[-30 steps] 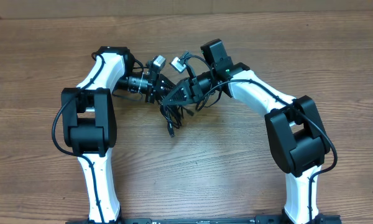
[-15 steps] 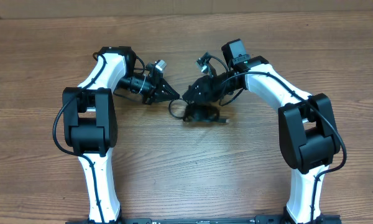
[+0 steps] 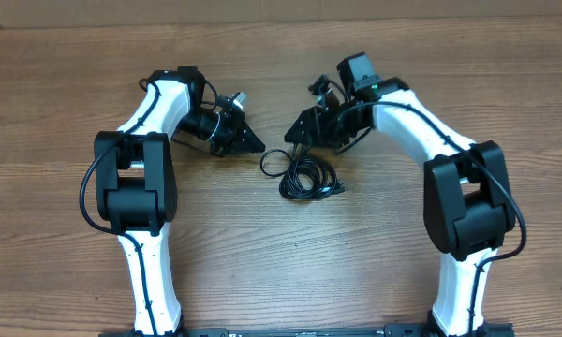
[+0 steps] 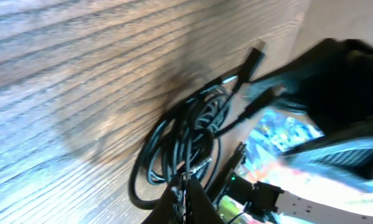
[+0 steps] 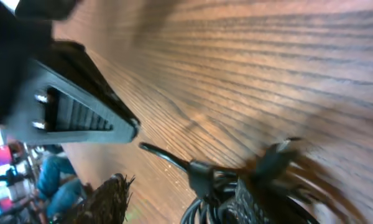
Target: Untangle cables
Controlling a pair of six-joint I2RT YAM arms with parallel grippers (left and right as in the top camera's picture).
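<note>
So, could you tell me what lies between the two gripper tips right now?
Only bare table separates the left gripper from the right gripper in the overhead view; the cables lie on the wood just off that line.

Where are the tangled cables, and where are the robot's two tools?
cables (image 3: 306,181), overhead view, on the coiled bundle.
left tool (image 3: 256,143), overhead view, at its fingertips.
right tool (image 3: 293,137), overhead view, at its fingertips.
</note>
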